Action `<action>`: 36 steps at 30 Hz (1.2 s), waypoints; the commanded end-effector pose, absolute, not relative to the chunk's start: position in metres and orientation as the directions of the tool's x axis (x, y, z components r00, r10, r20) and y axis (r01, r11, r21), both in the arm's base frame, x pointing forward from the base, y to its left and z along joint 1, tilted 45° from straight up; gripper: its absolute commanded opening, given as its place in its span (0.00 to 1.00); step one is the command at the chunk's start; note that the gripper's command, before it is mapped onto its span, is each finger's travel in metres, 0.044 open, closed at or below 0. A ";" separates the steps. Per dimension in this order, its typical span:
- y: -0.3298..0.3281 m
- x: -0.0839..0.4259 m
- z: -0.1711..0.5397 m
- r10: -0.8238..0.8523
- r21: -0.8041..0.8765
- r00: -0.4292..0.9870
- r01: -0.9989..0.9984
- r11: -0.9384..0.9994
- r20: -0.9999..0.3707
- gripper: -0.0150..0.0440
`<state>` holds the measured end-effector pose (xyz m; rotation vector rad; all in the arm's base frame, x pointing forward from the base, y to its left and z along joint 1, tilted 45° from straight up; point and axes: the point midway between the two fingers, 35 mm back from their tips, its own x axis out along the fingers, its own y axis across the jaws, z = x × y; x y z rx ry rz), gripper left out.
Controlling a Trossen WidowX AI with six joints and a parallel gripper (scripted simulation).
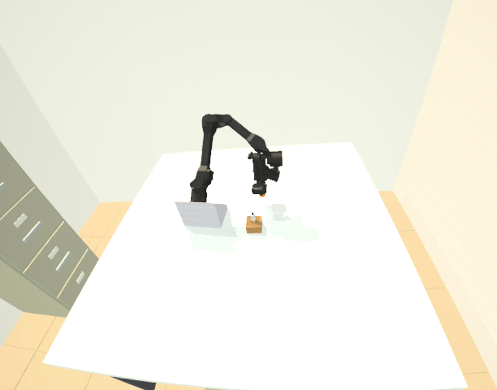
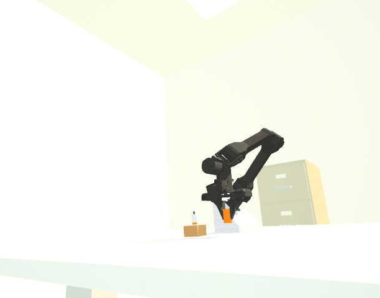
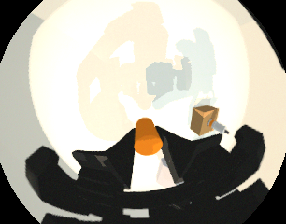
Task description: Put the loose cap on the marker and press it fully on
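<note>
Pale cream walls behind, tan floor tiles below, and a grey-green filing cabinet (image 2: 291,192) off to one side of a broad white table (image 1: 248,302). Near the table's far half, a small tan holder block (image 1: 254,224) carrying the marker (image 2: 194,217) upright, tip exposed and pointing up, presumably so that a cap can be pushed straight down over it without the pen tipping. Just beside the block and clear of it, the gripper (image 2: 226,214) closed narrow on the orange cap (image 2: 226,215), jaws pressed to opposite sides of the cap's upper part, lower part hanging free below the fingertips. Held upright and lifted off the table by the look of the exterior view, open end most likely downward to meet the tip. From the wrist view, cap (image 3: 149,136) centred between the dark fingers, block (image 3: 203,119) off to the right and apart. Not yet over the marker; sideways travel and careful lining-up above the tip likely needed before any pressing. Beside the arm's base, a pale grey box (image 1: 201,214) on the table. Faint greenish reflections on the glossy white top around the block.
</note>
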<state>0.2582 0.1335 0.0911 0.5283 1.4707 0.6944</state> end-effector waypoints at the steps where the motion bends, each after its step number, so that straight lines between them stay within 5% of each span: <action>1: 0.127 0.259 0.100 0.709 0.707 -0.025 -0.106 0.700 -0.705 0.25; 36: 0.027 0.272 0.051 0.676 0.674 -0.019 -0.100 0.732 -0.737 0.25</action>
